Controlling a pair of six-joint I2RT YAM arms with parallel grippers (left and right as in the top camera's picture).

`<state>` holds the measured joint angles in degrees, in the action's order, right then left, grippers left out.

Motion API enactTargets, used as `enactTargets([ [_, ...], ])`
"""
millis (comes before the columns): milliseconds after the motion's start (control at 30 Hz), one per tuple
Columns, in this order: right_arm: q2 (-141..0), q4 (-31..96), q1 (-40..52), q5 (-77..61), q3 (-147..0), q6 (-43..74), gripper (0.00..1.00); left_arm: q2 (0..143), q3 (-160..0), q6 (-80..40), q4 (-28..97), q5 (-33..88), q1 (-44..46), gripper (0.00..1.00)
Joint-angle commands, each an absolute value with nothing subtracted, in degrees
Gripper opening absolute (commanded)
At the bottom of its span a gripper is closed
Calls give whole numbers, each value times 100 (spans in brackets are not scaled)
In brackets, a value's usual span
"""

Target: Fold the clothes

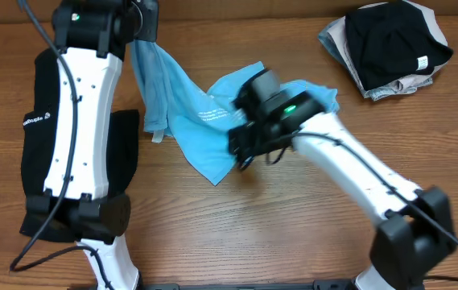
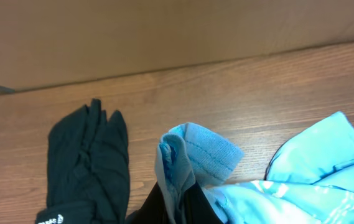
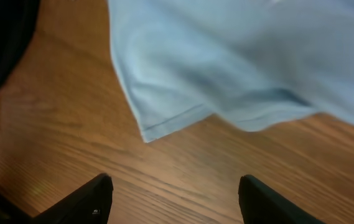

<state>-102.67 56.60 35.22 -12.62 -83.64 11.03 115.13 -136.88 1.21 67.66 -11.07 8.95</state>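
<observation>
Two arms reached over the wooden table [image 1: 212, 234]. The left gripper [image 2: 174, 208] was pinched on a bunched edge of the light blue T-shirt [image 1: 204, 121], holding it raised near the table's far side. The rest of the shirt lay crumpled mid-table. The right gripper [image 3: 177, 199] hung with its fingers [image 3: 96, 196] spread apart above bare wood, beside the shirt's near corner. The black garment [image 1: 31, 161] lay flat under the left arm. A pile [image 1: 389, 48], probably folded clothes, sat in the far right corner.
</observation>
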Motion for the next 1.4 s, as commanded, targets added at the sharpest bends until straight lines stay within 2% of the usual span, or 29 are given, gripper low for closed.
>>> enactTargets([
  [0,-10578,5448,3955,-987,-8272,1507,69,11655,-13795,-47,6748,-1039,862,4],
  [167,-10906,5546,4399,-554,-8272,1466,69,11679,-13795,-43,6792,-1046,860,4],
  [467,-11264,5618,4744,-244,-8390,-427,69,11679,-13795,-43,6737,-1041,860,4],
  [567,-11268,5478,4801,261,-8403,-878,73,11679,-13795,-43,6731,-1041,860,4],
  [733,-11286,4932,4801,296,-8407,-1251,78,11679,-13795,-38,6751,-1046,860,4],
  [833,-11286,4475,4805,296,-8508,-878,80,11679,-13795,-38,6785,-1046,860,4],
  [967,-11290,3841,4803,-108,-8643,471,81,11679,-13795,-38,6855,-1046,854,4],
  [1033,-11367,3747,4788,-176,-8643,1323,77,11679,-13795,-38,6879,-1048,854,4],
  [1100,-11511,3854,4788,-178,-8626,1844,75,11679,-13795,-38,6884,-1046,854,4],
  [1267,-11876,4473,4755,-134,-8621,2274,72,11679,-13795,-36,6875,-1048,854,4],
  [1367,-11907,4683,4694,-137,-8621,2602,63,11679,-13795,-12,6877,-1048,854,4],
])
